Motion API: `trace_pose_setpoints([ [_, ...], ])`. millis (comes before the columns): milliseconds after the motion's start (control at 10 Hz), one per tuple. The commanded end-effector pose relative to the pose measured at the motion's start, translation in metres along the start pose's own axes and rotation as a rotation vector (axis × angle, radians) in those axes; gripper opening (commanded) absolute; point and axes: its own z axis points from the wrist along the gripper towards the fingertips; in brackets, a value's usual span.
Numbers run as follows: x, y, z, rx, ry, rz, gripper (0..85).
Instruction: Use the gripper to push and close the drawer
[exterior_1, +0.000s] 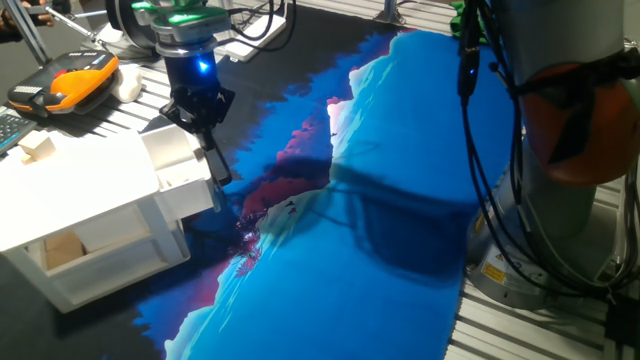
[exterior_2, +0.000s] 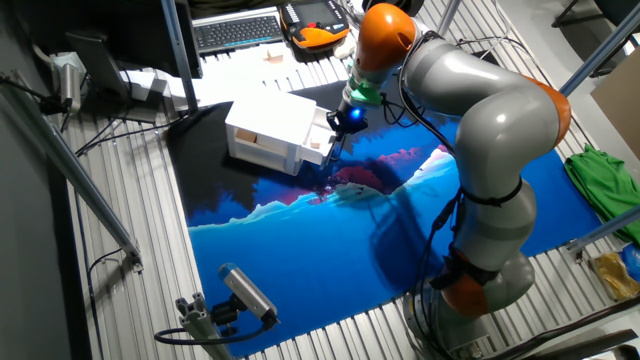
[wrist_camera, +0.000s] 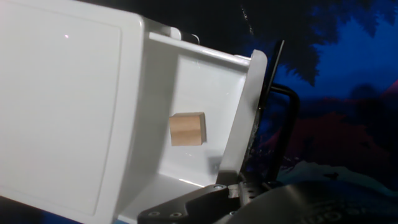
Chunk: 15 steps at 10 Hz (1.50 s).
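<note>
One fixed view: gripper (exterior_1: 207, 135) sits right at the part-open drawer (exterior_1: 180, 160) front. Other fixed view: same spot, jaws too small to read. Hand view: wooden block (wrist_camera: 187, 129) inside the drawer, left of the jaws; can't tell their spread.

Dim, blue-tinted scene; glare whitens the cabinet (wrist_camera: 62, 106), and the arm's shadow (exterior_1: 400, 225) darkens the cloth (exterior_1: 400, 320).

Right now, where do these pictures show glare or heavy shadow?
Hand view: the cabinet top is washed out white with a small glint, and the mat beyond is nearly black. One fixed view: the arm throws a dark shadow on the blue mat. The other fixed view: the arm's dark shadow on the mat too.
</note>
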Motion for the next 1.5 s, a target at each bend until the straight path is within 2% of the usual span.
trace_pose_setpoints([
  [0,-0.0003,-0.0001,0.0005,0.0,0.0,-0.002,0.0],
  [200,-0.0011,0.0001,0.0018,-0.006,0.002,-0.001,0.0],
  [300,-0.0015,0.0002,0.0009,-0.021,0.006,0.006,0.0],
  [800,-0.0028,0.0009,0.0006,-0.035,0.006,0.009,0.0],
  [900,-0.0026,0.0012,0.0006,-0.046,0.009,0.012,0.0],
  [1400,-0.0036,0.0002,0.0011,-0.027,0.004,0.007,0.0],
])
